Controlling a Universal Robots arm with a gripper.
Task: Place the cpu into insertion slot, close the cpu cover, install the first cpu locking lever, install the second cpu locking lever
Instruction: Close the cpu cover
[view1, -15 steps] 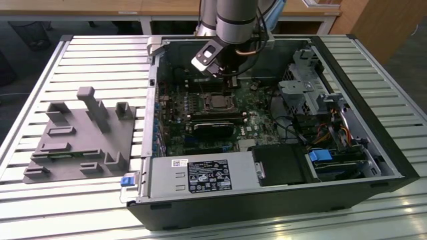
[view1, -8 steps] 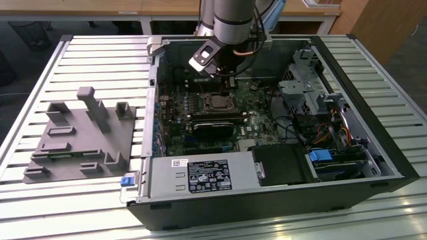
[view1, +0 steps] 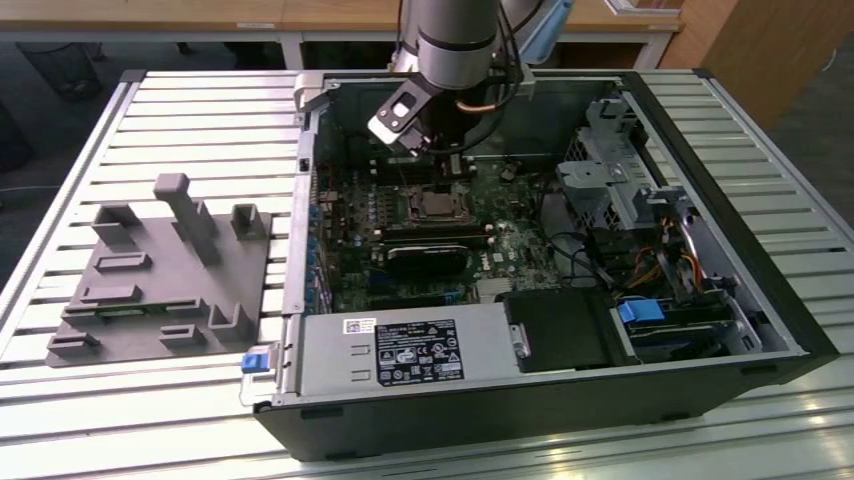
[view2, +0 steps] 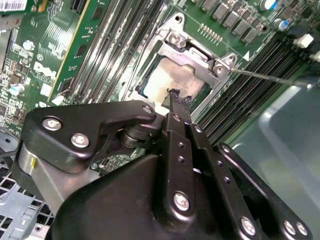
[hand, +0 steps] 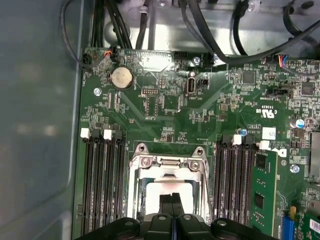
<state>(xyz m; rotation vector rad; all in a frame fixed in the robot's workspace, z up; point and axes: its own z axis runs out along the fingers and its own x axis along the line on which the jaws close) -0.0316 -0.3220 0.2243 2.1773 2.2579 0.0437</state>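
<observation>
While one gripper (hand: 172, 199) hung above the socket (view1: 434, 205), two fingers (view2: 175, 102) pressed together on nothing, one chip (hand: 167, 187) lay inside under one cover (hand: 170, 162); one lever (view2: 270, 77) stuck out beside.

The motherboard (hand: 200, 115) is green; memory slots (hand: 102, 185) are black, latches (hand: 85, 133) white. The cpu (hand: 165, 189) shows pale silvery-grey, the cpu cover (hand: 170, 161) silvery.
</observation>
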